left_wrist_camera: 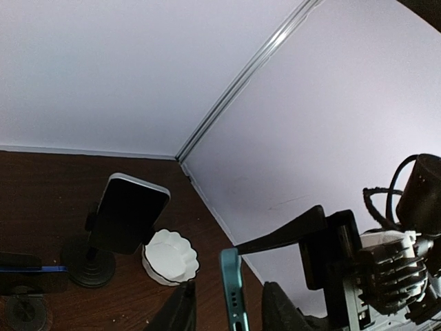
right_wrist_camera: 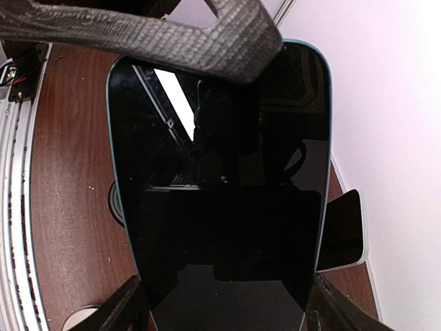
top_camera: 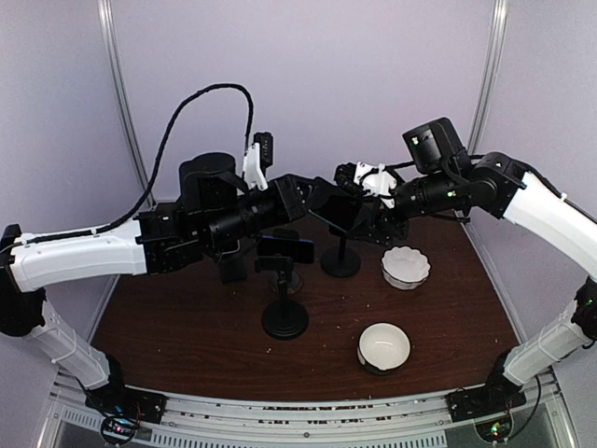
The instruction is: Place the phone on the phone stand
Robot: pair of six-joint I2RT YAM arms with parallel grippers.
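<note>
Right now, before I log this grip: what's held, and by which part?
The right gripper holds the phone by its long edges near one end; the left gripper only straddles it.

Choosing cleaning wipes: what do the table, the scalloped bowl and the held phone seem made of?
Table: reddish-brown wood or wood-look laminate, faint grain, slight sheen.
Scalloped bowl: probably glazed ceramic, white and glossy.
Held phone: glossy black glass front that mirrors its surroundings; teal rim, metal or plastic unclear.

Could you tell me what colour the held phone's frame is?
Teal, on the phone; best in left wrist view.
</note>
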